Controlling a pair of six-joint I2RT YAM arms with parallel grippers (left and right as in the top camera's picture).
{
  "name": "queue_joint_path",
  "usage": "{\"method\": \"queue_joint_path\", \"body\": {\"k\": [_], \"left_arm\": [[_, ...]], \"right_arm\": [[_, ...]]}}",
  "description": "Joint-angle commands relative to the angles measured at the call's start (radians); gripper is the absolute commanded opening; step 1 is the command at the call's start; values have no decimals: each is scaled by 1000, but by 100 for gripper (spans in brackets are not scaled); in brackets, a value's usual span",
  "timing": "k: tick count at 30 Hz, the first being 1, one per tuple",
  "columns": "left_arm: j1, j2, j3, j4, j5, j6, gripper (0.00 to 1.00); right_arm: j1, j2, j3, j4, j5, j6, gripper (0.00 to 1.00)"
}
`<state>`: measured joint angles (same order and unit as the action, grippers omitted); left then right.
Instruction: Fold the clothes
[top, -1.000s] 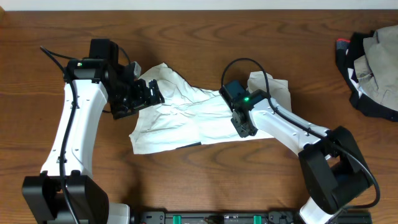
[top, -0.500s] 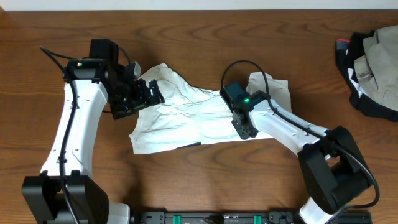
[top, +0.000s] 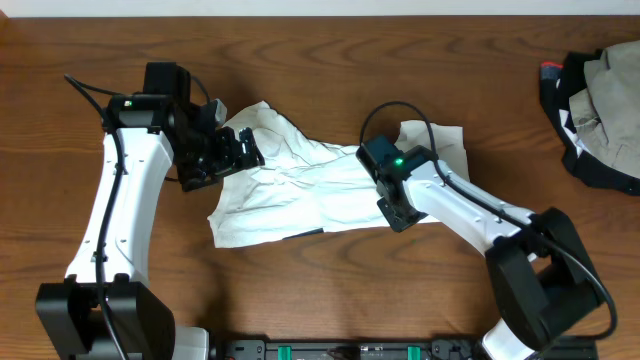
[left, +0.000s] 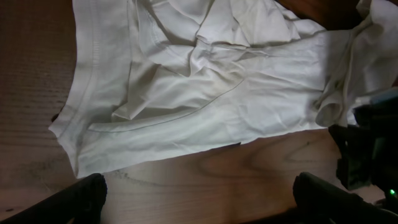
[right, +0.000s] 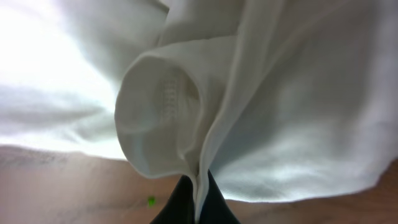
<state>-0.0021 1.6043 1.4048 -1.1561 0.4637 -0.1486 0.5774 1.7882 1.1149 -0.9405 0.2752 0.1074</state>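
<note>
Brown wooden table (top: 320, 60) holds the white shirt (top: 290, 190) at its middle. Its long axis runs from left edge to right edge, with the right end angled toward the far edge and the hem seemingly facing left. The right jaws pinch a fold on its near-right side; the left jaws hang open over its far-left part. Best to carry that fold low and toward the near edge, smoothing as it lands.

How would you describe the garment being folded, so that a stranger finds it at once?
On the wooden table, look at the middle. There lies the white garment, thin and wrinkled, a fold pinched by the right gripper. The only other clothes, a pile at the right edge, are dark and beige.
</note>
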Motion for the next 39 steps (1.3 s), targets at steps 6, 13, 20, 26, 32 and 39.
{"method": "queue_joint_path", "body": {"k": [6,13,20,26,32,39], "left_arm": [[1,-9,10,5,-12,22,98],[1,-9,10,5,-12,22,98],[1,-9,10,5,-12,22,98],[1,-9,10,5,-12,22,98],[0,-9,10,6,-12,22,98],[1,-9,7,6,-12,22,98]], "right_arm": [[7,-83,-8,-50,-116,34,1],[6,-80,-12,-70,-175,45,1],[3,-81,-12,-61,-166,64,25],[-25,-83,35,-116,35,254,38],[-95,-89,174,-143,27,300,42],[-239,-69,171,-32,-125,257,9]]}}
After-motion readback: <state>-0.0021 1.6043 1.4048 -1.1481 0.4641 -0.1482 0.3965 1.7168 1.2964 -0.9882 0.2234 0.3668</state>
